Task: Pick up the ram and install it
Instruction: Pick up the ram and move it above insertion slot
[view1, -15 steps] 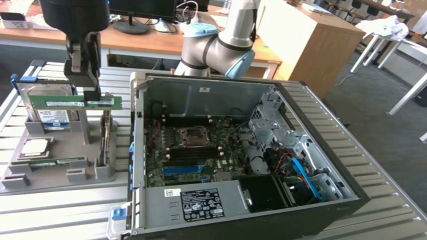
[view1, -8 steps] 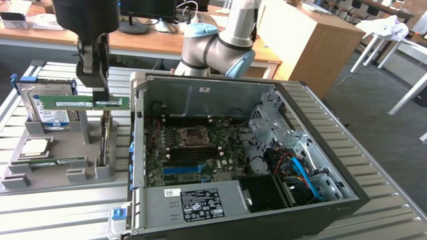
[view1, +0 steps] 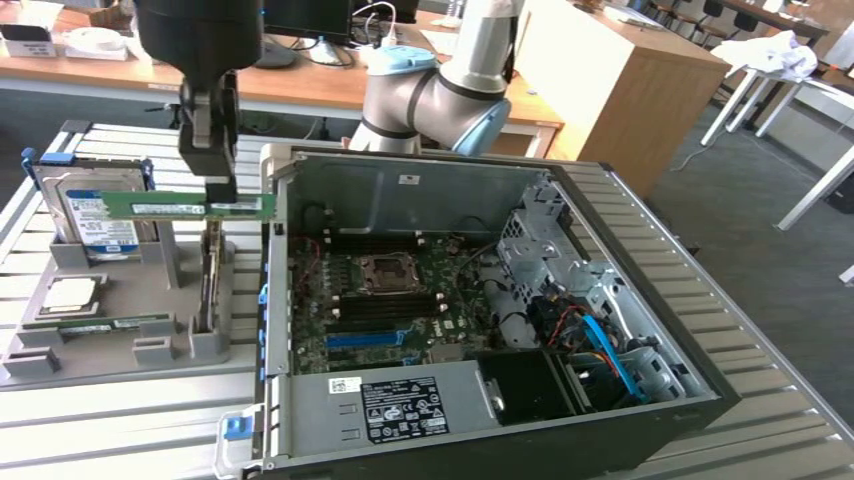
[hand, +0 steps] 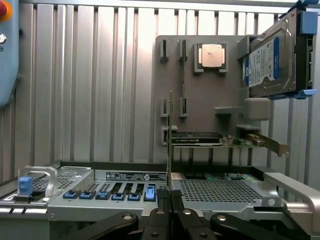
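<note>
The black gripper (view1: 222, 198), nearly closed, pinches the long thin green circuit-board ram (view1: 154, 207) beside the grey metal computer case (view1: 400, 185); its overhanging end could strike the wall.

An open computer case (view1: 400, 188) lies on the slatted tabletop (view1: 120, 430) beside a grey holder (view1: 114, 352) carrying a hard drive (view1: 91, 215), a silver processor chip (view1: 70, 293) and an upright expansion card (view1: 211, 270).

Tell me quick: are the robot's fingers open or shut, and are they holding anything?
Gripper: fingers shut on the ram, a thin green stick held in the air beside the open computer case.
</note>
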